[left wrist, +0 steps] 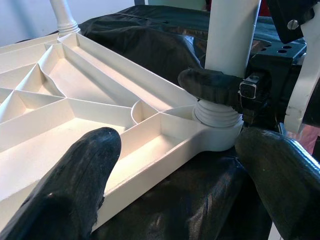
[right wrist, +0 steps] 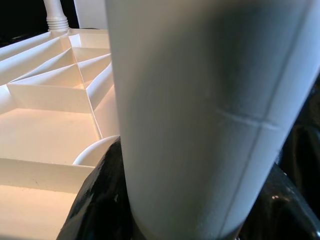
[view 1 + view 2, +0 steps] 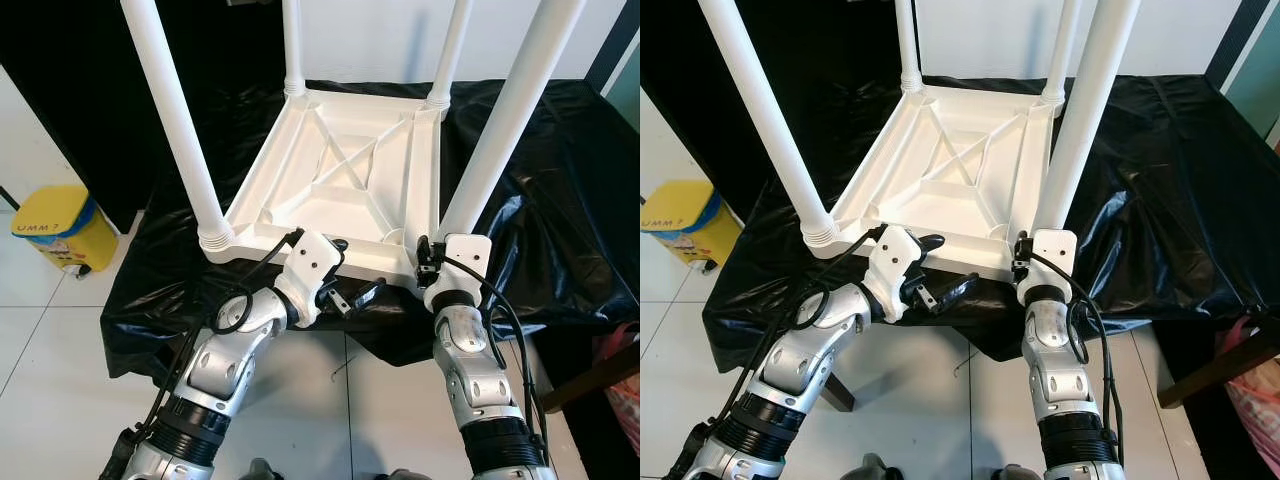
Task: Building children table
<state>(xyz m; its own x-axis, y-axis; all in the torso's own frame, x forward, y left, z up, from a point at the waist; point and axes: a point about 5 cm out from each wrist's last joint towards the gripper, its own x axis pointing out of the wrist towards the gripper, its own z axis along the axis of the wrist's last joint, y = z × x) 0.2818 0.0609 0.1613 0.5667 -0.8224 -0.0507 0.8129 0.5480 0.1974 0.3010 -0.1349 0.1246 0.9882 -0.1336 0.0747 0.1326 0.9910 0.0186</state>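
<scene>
A white plastic children's table (image 3: 340, 170) lies upside down on a black sheet (image 3: 560, 200), with its legs standing up. My right gripper (image 3: 432, 252) is at the near-right leg (image 3: 510, 110) just above its threaded base; in the right wrist view a black finger shows beside that leg (image 2: 200, 100). My left gripper (image 3: 350, 272) is open at the table's near edge. One of its fingertips (image 1: 80, 180) sits over the ribbed underside (image 1: 60, 100) and the other hangs off the rim.
The near-left leg (image 3: 175, 110) and two far legs (image 3: 292, 45) rise beside my arms. A yellow bin (image 3: 60, 225) stands on the white tiled floor at the left. A pink object (image 3: 625, 390) is at the right edge.
</scene>
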